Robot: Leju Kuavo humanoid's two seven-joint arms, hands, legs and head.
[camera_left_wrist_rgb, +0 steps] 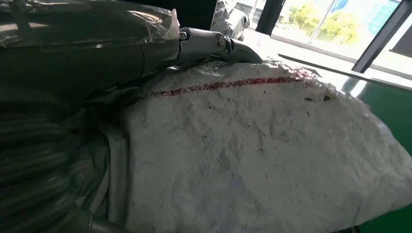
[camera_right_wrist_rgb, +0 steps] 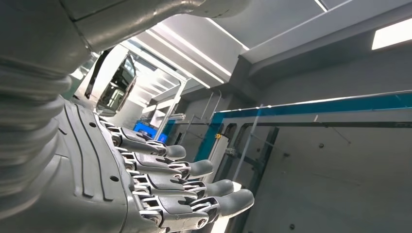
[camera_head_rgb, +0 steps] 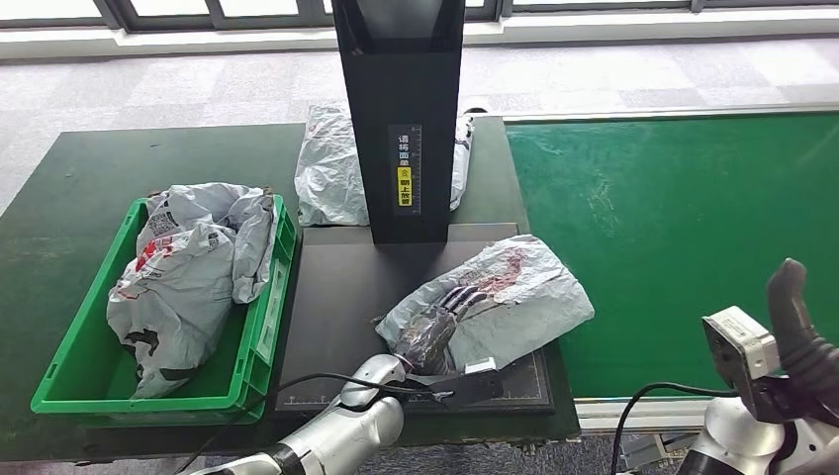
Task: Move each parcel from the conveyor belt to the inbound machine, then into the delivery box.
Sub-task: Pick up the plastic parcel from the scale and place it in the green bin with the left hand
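A grey parcel (camera_head_rgb: 524, 287) with red print lies on the black platform (camera_head_rgb: 336, 297) of the inbound machine (camera_head_rgb: 401, 119), in front of its dark tower. My left hand (camera_head_rgb: 435, 332) lies over the parcel's near end, fingers on top. In the left wrist view the parcel (camera_left_wrist_rgb: 252, 160) sits against the palm of my left hand (camera_left_wrist_rgb: 73, 63), with a finger showing along its top edge. At the lower right my right hand (camera_head_rgb: 796, 327) is raised beside the green conveyor belt (camera_head_rgb: 673, 228). That right hand (camera_right_wrist_rgb: 160, 179) holds nothing, fingers straight and apart.
A green delivery box (camera_head_rgb: 262, 336) on the left of the dark table holds several crumpled grey parcels (camera_head_rgb: 188, 267). Another grey parcel (camera_head_rgb: 326, 168) lies behind the tower. No parcel lies on the belt's green surface.
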